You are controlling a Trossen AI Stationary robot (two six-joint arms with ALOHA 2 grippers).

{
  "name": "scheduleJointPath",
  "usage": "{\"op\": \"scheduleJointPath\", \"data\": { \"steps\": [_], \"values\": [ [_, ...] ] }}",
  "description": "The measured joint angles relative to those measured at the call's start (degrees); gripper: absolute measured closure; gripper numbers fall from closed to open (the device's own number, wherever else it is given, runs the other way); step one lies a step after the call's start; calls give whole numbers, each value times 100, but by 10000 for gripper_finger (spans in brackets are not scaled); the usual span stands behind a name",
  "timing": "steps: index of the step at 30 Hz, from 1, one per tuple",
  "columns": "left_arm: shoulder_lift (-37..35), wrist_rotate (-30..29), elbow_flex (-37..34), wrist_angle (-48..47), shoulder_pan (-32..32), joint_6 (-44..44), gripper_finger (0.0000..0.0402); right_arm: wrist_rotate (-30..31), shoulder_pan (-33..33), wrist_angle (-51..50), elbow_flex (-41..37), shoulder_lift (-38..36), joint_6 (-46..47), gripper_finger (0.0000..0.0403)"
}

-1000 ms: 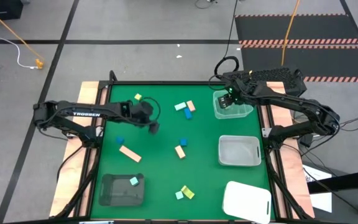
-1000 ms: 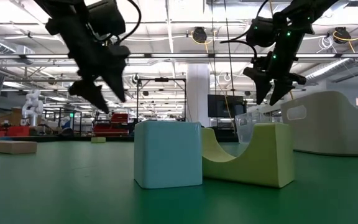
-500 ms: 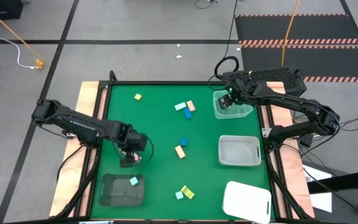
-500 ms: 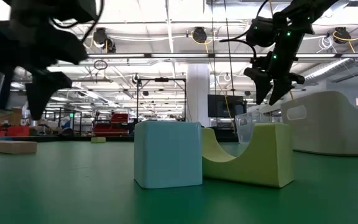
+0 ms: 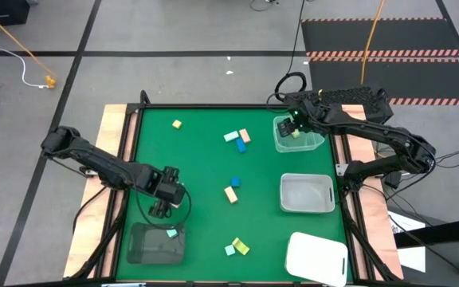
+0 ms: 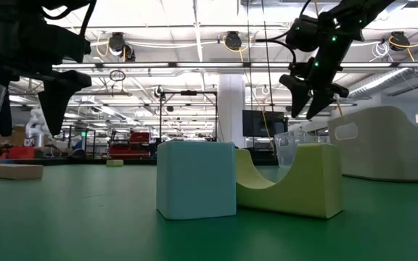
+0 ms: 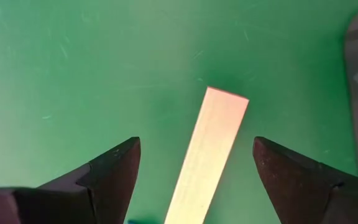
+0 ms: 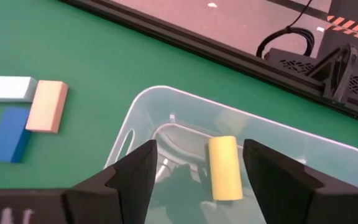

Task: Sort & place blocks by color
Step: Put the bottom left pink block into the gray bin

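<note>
Below, smooth green tabletop. Left gripper low near dark tray, jaws spread wide around flat tan-pink bar, not touching it. Mint cube inside dark tray. Right gripper over clear plastic tray, jaws apart, empty; yellow cylinder-like block inside. Other blocks scattered on tabletop.

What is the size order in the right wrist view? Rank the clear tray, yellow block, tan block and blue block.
1. clear tray, by far.
2. yellow block, tan block and blue block: too alike to rank.
</note>
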Motion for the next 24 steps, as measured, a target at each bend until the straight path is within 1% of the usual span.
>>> {"op": "scheduleJointPath", "data": {
  "steps": [5, 9, 13, 17, 24],
  "values": [
    [0, 3, -266, 100, -1, -17, 89, 0, 0, 8, 0, 2, 0, 172],
    [0, 155, -655, 398, 0, -64, 89, 0, 1, 11, 0, 2, 0, 172],
    [0, 124, -940, 926, 41, -73, 89, 0, 2, 11, 0, 2, 6, 172],
    [0, -102, -1189, 1098, 93, -489, 89, 0, 2, 11, -2, 2, 13, 172],
    [-20, -116, -1363, 1137, 76, -1239, 93, -2, 2, 11, -2, 2, 18, 172]
  ]
}}
